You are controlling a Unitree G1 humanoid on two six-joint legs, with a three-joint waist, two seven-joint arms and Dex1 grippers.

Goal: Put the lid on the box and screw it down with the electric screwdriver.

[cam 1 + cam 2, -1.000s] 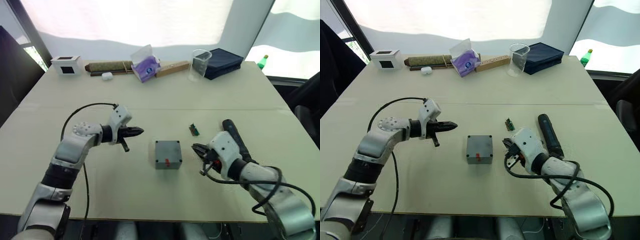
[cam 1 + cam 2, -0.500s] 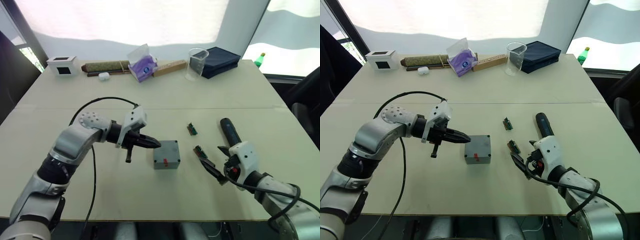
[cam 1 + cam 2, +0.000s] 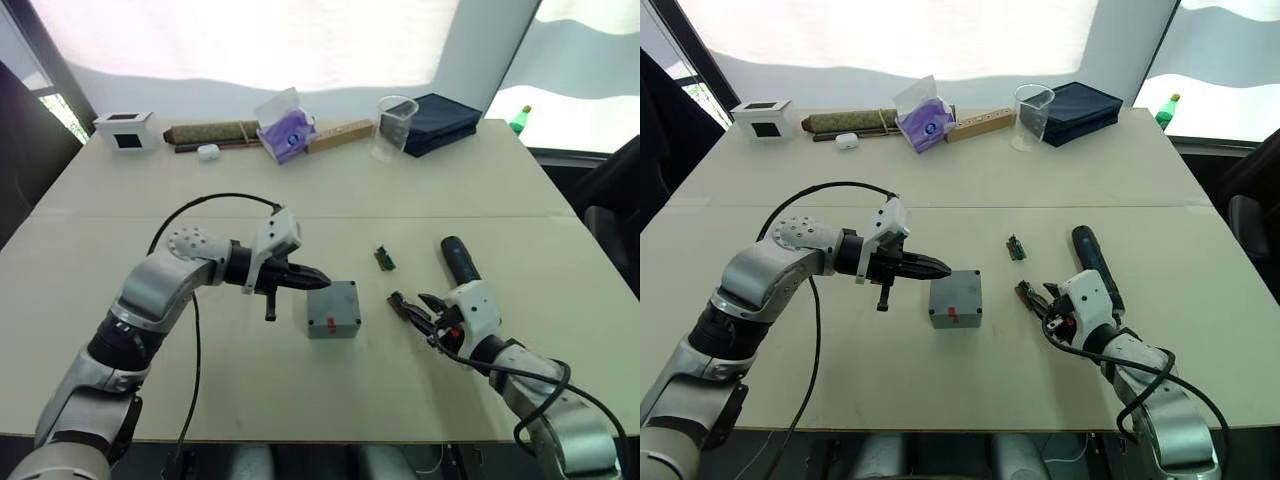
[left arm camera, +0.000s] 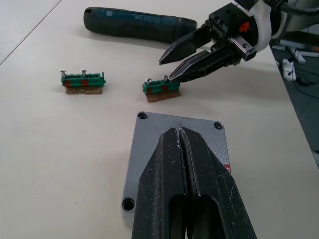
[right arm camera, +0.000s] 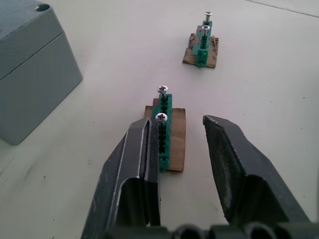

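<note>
Lid (image 4: 175,130), a shallow square grey cover with recessed screw holes at its corners, sits already seated on the small grey square box (image 3: 333,310) with a red mark on its side, near the middle of the pale surface (image 3: 300,180). The left hand (image 3: 318,277), its two black fingers pressed together, holds its tip over the lid's top from the robot's left. The right hand (image 3: 424,307), fingers parted, reaches around a small green screw holder on a brown pad (image 5: 165,133), which lies between the box and that hand with two screws standing in it; a second such holder (image 3: 386,259) lies farther off. The long matte-black electric screwdriver (image 3: 460,261) lies untouched just beyond the right hand, its long axis running away from the robot, well clear of the left arm. By this layout the right arm looks the nearer one for both screws and tool, while the left hovers above the lid.
</note>
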